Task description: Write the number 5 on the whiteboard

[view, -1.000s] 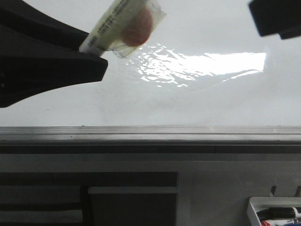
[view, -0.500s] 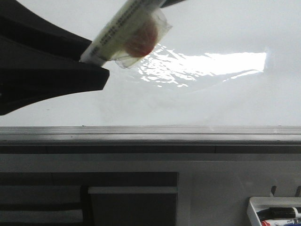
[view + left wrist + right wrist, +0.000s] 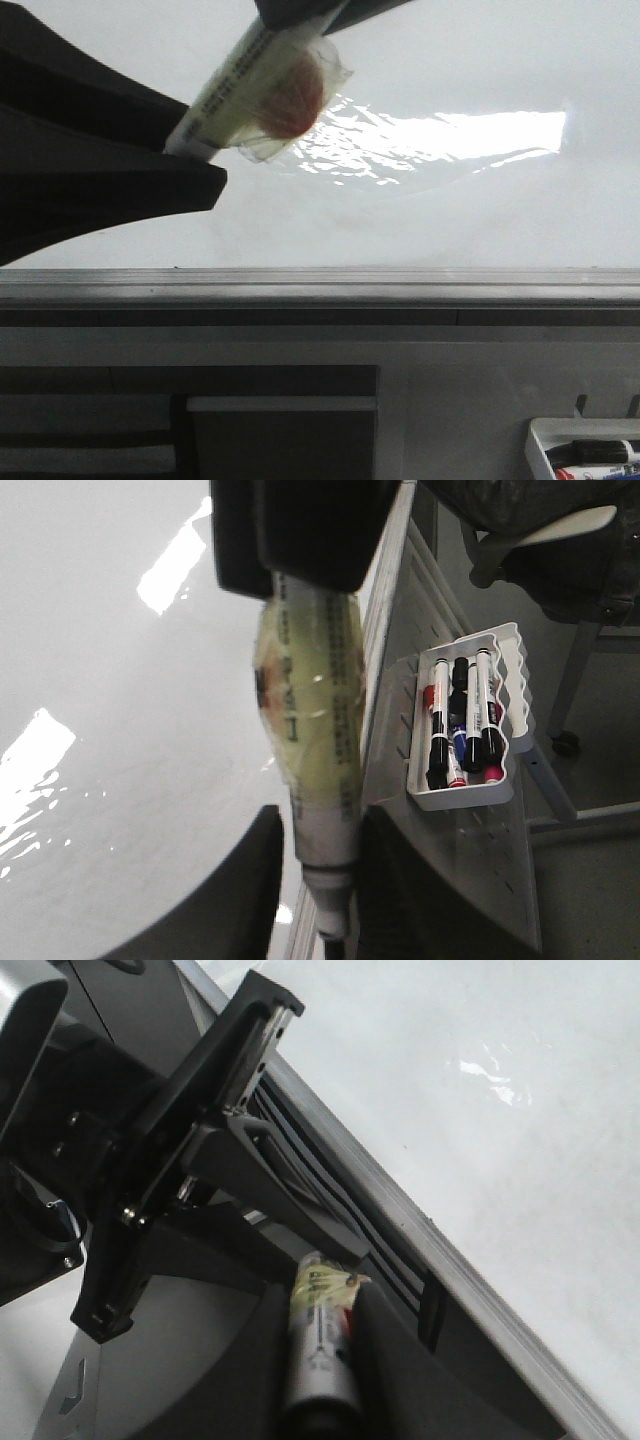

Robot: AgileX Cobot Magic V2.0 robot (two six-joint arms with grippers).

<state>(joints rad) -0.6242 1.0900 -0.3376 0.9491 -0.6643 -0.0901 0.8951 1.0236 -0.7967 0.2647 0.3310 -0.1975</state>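
The whiteboard (image 3: 450,220) is glossy white with a bright glare and a grey rail (image 3: 320,285) along its near edge. No number 5 shows on it. My left gripper (image 3: 195,150) is shut on the lower end of a marker (image 3: 255,85) wrapped in yellowish tape, held slanted over the board. My right gripper (image 3: 300,12) comes from above and is shut round the marker's upper end. In the left wrist view the marker (image 3: 310,730) runs from my fingers up to the right gripper (image 3: 290,530). In the right wrist view the marker (image 3: 320,1340) sits between my fingers.
A small white tray (image 3: 585,450) with several markers hangs below the board at the lower right; it also shows in the left wrist view (image 3: 470,730). A grey panel (image 3: 470,880) lies under the rail. The left arm's black body (image 3: 200,1160) fills part of the right wrist view.
My right gripper has come from the upper right to the marker's upper end and now grips it. The marker and my left gripper have shifted slightly.
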